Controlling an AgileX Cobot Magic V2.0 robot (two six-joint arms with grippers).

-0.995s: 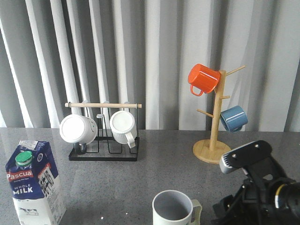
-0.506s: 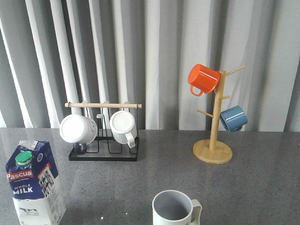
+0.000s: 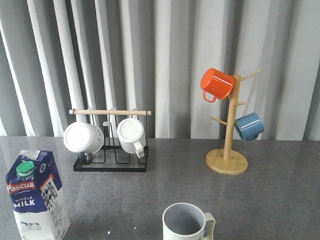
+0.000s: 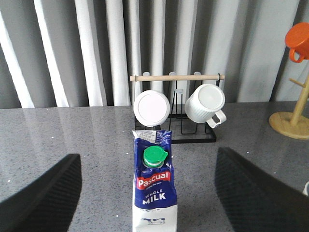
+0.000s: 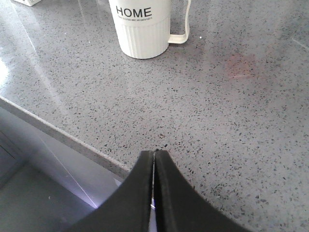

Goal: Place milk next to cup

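Observation:
The milk carton (image 3: 37,197) stands upright at the front left of the table, blue and white with a green cap. In the left wrist view the milk (image 4: 155,186) stands between and beyond my open left gripper (image 4: 147,193), whose dark fingers (image 4: 43,193) are wide apart; nothing is held. The white cup (image 3: 186,223) stands at the front centre, its handle to the right. In the right wrist view the cup (image 5: 143,26) shows its "HOME" lettering. My right gripper (image 5: 154,153) is shut and empty over the table's front edge, well short of the cup. Neither gripper shows in the front view.
A black wire rack (image 3: 111,159) with a wooden bar holds two white mugs (image 3: 82,137) at the back left. A wooden mug tree (image 3: 227,160) with an orange mug (image 3: 217,84) and a blue mug (image 3: 249,126) stands at the back right. Curtains hang behind.
The right arm, in the front view's lower right a second ago, has drawn back out of that view. The milk and cup have not moved.

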